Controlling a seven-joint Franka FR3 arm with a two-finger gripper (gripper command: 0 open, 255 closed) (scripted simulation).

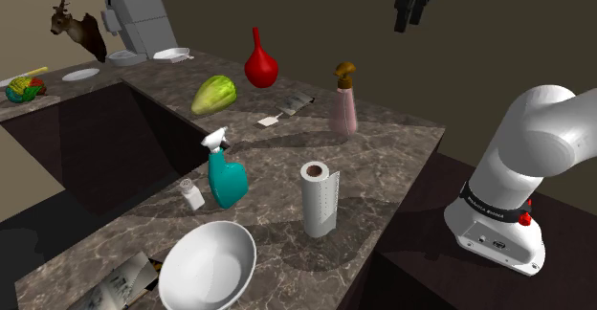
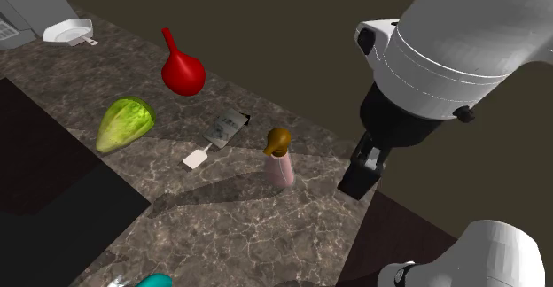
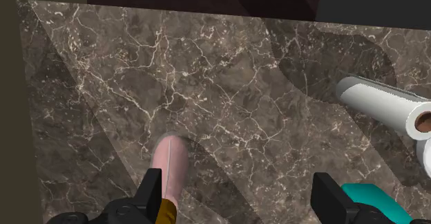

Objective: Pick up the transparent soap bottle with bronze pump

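Gripper (image 3: 240, 196) fingers apart over upright pink bottle (image 3: 170, 162) w/ bronze pump (image 3: 168, 213).

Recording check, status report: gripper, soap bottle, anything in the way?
Gripper open, high above the counter. Pink soap bottle upright, untouched, below one finger, not centred. Paper towel roll and teal spray bottle stand apart from it.

A home kitchen: brown marble counter (image 1: 383, 155) with coffee machine (image 1: 139, 21), lettuce (image 1: 213, 95), white bowl (image 1: 209, 265), paper-towel roll (image 1: 319, 200)
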